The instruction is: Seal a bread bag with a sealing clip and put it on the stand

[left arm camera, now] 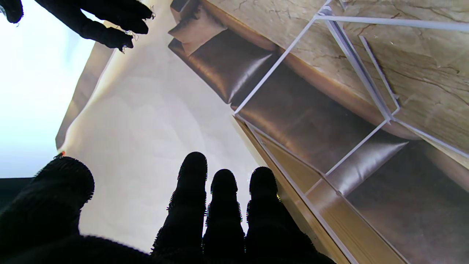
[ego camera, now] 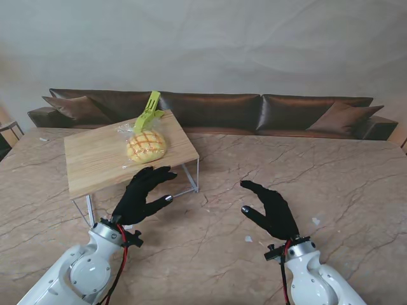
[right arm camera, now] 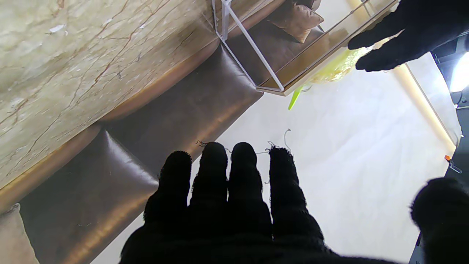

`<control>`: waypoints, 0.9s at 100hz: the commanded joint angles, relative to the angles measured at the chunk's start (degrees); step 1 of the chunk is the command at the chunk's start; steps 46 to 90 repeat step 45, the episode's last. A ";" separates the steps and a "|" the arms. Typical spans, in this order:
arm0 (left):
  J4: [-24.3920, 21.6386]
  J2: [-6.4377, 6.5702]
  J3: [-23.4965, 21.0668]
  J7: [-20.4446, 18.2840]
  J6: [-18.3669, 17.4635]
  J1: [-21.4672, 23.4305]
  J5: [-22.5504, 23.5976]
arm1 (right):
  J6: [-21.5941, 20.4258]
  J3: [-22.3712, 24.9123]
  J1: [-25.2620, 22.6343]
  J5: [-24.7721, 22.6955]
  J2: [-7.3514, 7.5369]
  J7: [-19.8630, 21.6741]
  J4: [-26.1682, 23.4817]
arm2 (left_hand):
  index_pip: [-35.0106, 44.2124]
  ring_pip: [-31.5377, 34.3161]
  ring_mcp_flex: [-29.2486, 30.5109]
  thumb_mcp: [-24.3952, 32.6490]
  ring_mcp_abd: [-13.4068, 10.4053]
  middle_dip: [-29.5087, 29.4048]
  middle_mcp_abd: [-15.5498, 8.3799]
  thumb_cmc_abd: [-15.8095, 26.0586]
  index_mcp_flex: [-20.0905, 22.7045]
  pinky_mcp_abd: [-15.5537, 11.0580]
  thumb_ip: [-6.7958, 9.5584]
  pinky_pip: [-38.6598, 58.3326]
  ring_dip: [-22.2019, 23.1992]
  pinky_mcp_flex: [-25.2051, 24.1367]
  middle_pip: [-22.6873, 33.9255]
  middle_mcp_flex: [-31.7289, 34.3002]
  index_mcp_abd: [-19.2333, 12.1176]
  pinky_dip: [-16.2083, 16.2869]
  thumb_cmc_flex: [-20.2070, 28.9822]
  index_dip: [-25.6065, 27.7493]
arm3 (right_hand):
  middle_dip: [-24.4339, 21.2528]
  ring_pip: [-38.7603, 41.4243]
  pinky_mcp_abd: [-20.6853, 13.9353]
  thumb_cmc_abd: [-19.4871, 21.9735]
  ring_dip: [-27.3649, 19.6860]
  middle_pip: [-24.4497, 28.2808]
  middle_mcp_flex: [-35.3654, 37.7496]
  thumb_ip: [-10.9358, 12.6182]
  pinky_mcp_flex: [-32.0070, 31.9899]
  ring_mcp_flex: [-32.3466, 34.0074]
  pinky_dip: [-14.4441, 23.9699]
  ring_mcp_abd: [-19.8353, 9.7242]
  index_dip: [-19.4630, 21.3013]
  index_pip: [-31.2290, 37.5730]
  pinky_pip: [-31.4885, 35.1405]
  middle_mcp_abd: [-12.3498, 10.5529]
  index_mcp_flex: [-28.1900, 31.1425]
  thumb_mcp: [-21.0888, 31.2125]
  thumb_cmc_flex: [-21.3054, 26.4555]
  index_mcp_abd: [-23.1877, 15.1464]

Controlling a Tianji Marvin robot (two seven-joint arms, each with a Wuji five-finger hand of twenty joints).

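Note:
The bread bag (ego camera: 145, 146) with a yellow bun lies on the wooden stand (ego camera: 102, 159), its neck pinched by the green sealing clip (ego camera: 148, 112) that points up and away from me. The right wrist view catches the bag (right arm camera: 339, 68) and clip (right arm camera: 294, 99) at the stand's edge (right arm camera: 304, 82). My left hand (ego camera: 143, 194), in a black glove, hovers open just nearer to me than the stand's front edge, apart from the bag. Over the marble table, right of the stand, my right hand (ego camera: 270, 206) is open and holds nothing.
The stand has thin white metal legs (ego camera: 194, 175). A brown leather sofa (ego camera: 254, 111) with cushions runs along the table's far side. Small white scraps (ego camera: 316, 221) lie on the marble table (ego camera: 331, 178) near my right hand.

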 commanded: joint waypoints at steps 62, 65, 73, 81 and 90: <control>1.68 -0.48 0.89 -0.87 -0.02 2.16 0.23 | -1.50 -1.03 -0.11 -0.58 -0.46 -1.15 0.05 | -1.66 -0.28 -0.55 0.38 -0.05 -0.95 0.23 1.82 -0.42 9.51 1.99 14.77 0.51 7.69 -0.29 -0.57 0.20 1.50 -2.63 -0.64 | -0.36 -0.60 -1.12 -0.22 -0.37 -1.44 1.48 -0.19 -0.42 0.73 -0.09 -0.50 -0.37 -0.41 0.67 -0.27 0.70 -1.01 -0.02 -1.13; 1.68 -0.48 0.89 -0.87 -0.02 2.16 0.23 | -1.50 -1.03 -0.11 -0.58 -0.46 -1.15 0.05 | -1.66 -0.28 -0.55 0.38 -0.05 -0.95 0.23 1.82 -0.42 9.51 1.99 14.77 0.51 7.69 -0.29 -0.57 0.20 1.50 -2.63 -0.64 | -0.36 -0.60 -1.12 -0.22 -0.37 -1.44 1.48 -0.19 -0.42 0.73 -0.09 -0.50 -0.37 -0.41 0.67 -0.27 0.70 -1.01 -0.02 -1.13; 1.68 -0.48 0.89 -0.87 -0.02 2.16 0.23 | -1.50 -1.03 -0.11 -0.58 -0.46 -1.15 0.05 | -1.66 -0.28 -0.55 0.38 -0.05 -0.95 0.23 1.82 -0.42 9.51 1.99 14.77 0.51 7.69 -0.29 -0.57 0.20 1.50 -2.63 -0.64 | -0.36 -0.60 -1.12 -0.22 -0.37 -1.44 1.48 -0.19 -0.42 0.73 -0.09 -0.50 -0.37 -0.41 0.67 -0.27 0.70 -1.01 -0.02 -1.13; 1.68 -0.48 0.89 -0.87 -0.02 2.16 0.23 | -1.50 -1.03 -0.11 -0.58 -0.46 -1.15 0.05 | -1.66 -0.28 -0.55 0.38 -0.05 -0.95 0.23 1.82 -0.42 9.51 1.99 14.77 0.51 7.69 -0.29 -0.57 0.20 1.50 -2.63 -0.64 | -0.36 -0.60 -1.12 -0.22 -0.37 -1.44 1.48 -0.19 -0.42 0.73 -0.09 -0.50 -0.37 -0.41 0.67 -0.27 0.70 -1.01 -0.02 -1.13; 1.68 -0.48 0.89 -0.87 -0.02 2.16 0.23 | -1.50 -1.03 -0.11 -0.58 -0.46 -1.15 0.05 | -1.66 -0.28 -0.55 0.38 -0.05 -0.95 0.23 1.82 -0.42 9.51 1.99 14.77 0.51 7.69 -0.29 -0.57 0.20 1.50 -2.63 -0.64 | -0.36 -0.60 -1.12 -0.22 -0.37 -1.44 1.48 -0.19 -0.42 0.73 -0.09 -0.50 -0.37 -0.41 0.67 -0.27 0.70 -1.01 -0.02 -1.13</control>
